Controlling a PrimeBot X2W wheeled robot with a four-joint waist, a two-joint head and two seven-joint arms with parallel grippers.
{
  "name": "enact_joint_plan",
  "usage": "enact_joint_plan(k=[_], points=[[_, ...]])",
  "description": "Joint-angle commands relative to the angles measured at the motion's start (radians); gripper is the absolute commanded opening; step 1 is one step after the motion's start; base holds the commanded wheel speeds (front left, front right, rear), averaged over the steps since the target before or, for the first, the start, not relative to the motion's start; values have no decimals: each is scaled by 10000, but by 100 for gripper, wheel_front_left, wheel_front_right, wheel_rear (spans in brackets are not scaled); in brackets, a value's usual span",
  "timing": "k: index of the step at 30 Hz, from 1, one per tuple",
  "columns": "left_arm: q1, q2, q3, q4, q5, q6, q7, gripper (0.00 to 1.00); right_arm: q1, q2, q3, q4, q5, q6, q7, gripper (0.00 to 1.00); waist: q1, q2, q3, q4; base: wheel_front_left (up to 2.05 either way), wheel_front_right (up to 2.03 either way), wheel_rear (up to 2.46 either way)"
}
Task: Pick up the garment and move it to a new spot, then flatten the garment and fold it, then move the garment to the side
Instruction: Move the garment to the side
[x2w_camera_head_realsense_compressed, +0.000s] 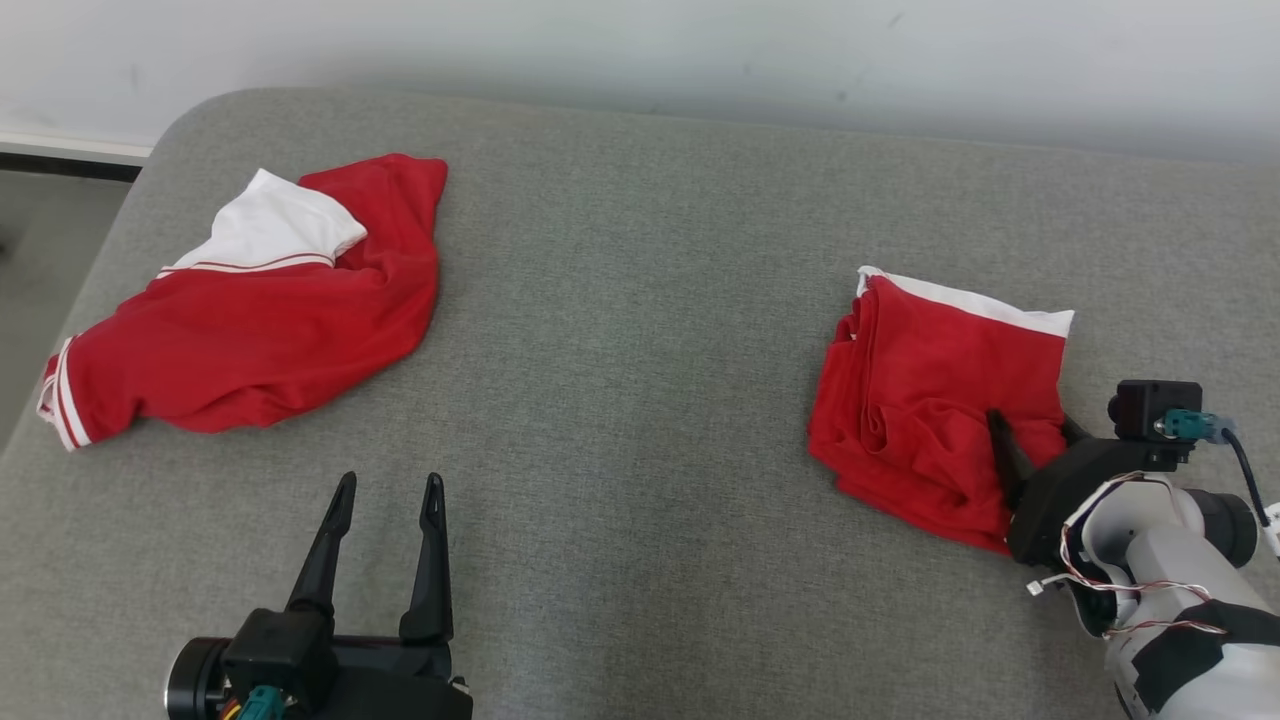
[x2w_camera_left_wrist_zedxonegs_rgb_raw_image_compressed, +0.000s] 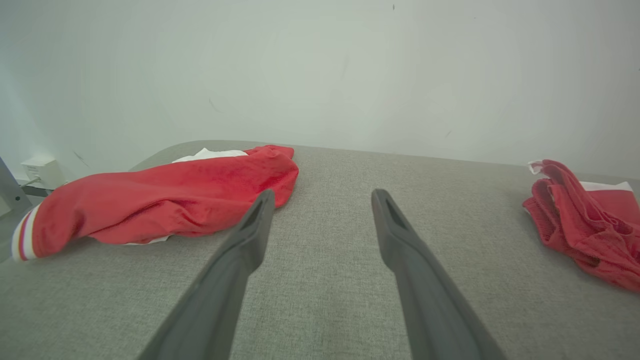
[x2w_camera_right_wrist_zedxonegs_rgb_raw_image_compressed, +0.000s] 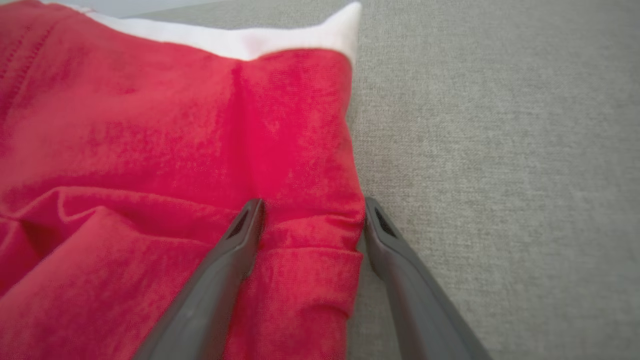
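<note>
Red knit garment (x2w_camera_head_realsense_compressed: 940, 400), white band along its far edge, folded to a rough square with rumpled layers. It lies on the right of the grey woven cushion (x2w_camera_head_realsense_compressed: 640, 300). My right gripper (x2w_camera_head_realsense_compressed: 1030, 425) sits low and angled in, jaws apart astride the garment's near corner. My left gripper (x2w_camera_head_realsense_compressed: 390, 485) is level, jaws wide over bare cushion. A second red-and-white shirt (x2w_camera_head_realsense_compressed: 250, 330) lies crumpled far left.

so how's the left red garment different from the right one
The left garment lies loose and sprawled; the right garment is a compact folded stack. The right gripper straddles the right garment's edge; the left garment lies untouched. Both are red with white trim.
</note>
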Motion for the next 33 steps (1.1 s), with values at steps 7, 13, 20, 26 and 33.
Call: enact_joint_plan(k=[7,13,20,26,33], points=[[-255,-4,126,-79,104,-55,-33,100,-219,79,816,-64,694,-18,51,0,-1,0,259,-473,0,0,0],[-642,-1,107,-276,190,-61,-33,100,-1267,-725,2014,-780,834,-26,615,0,-1,0,1073,-1122,0,0,0],[-1057,5,335,-520,498,-166,-33,100,-2527,-2063,3382,-1821,1092,-26,1291,0,-1,0,2195,-1962,0,0,0],[-1273,83,691,-959,851,-233,-33,100,-3667,-3360,4257,-2503,1547,-26,1539,0,-1,0,3155,-2791,0,0,0],[-1180,477,1182,-1492,1143,-211,-33,100,-4840,-4437,5003,-2825,1900,-26,1501,0,-1,0,3835,-3749,0,0,0]])
